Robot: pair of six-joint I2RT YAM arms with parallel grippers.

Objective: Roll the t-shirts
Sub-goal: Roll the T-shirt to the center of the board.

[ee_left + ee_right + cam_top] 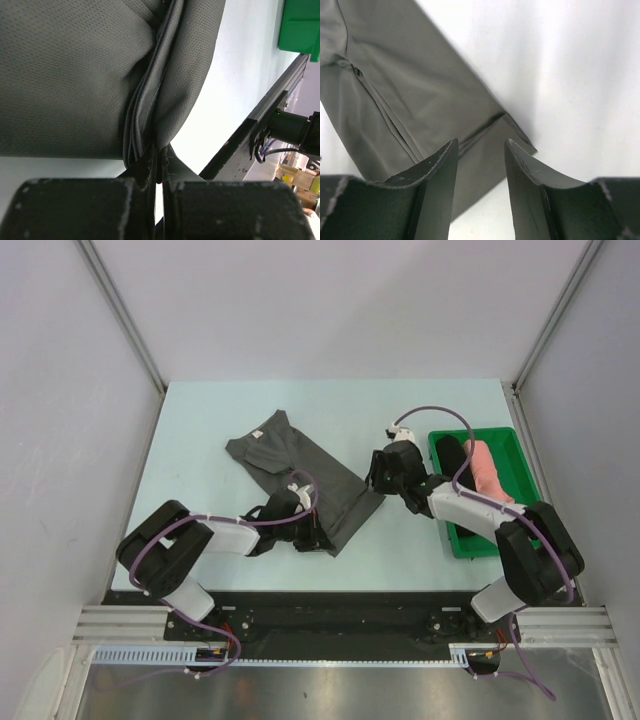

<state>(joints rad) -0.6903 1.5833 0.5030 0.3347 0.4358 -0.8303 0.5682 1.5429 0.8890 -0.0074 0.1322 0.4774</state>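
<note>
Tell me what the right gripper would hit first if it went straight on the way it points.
Probably the dark grey t-shirt: its folded corner lies straight ahead of the right gripper, framed by the open jaws. How near is unclear.

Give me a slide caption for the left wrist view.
Left tool shut on a bunched fold of the grey t-shirt, green tray beyond.

No writing can be made out anywhere; the small white neck label point(257, 432) on the far-left end of the charcoal-grey t-shirt point(300, 462) is too small to read.
</note>
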